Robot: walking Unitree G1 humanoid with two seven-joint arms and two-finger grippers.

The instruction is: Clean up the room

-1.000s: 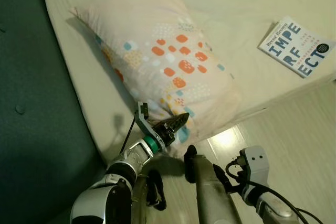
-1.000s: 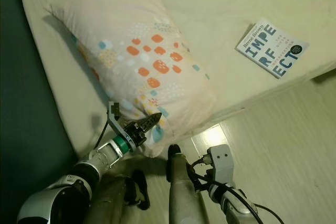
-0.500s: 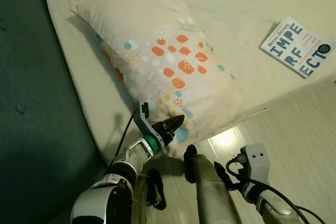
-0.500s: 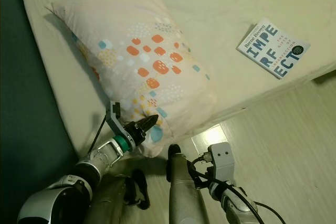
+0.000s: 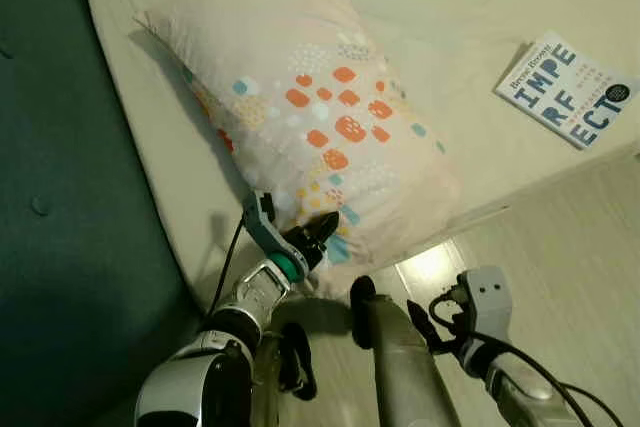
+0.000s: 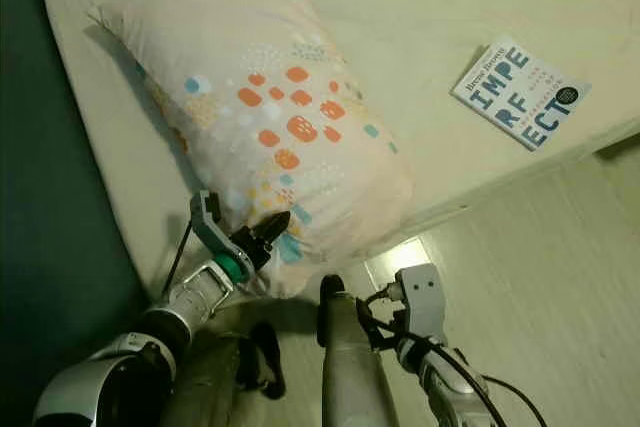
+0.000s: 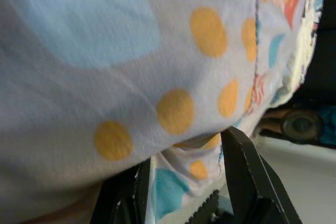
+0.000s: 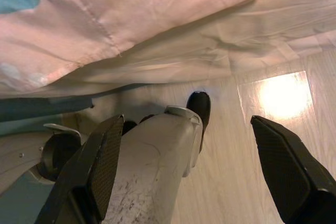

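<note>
You are looking down at a cream-sheeted bed point(image 5: 470, 137). Directly on it lie a large pale pillow with orange and blue dots point(image 5: 300, 97) and, well apart, a white paperback book point(image 5: 568, 90) near the edge.

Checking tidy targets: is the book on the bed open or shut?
Shut. The book lies flat on the bed, front cover up.
</note>
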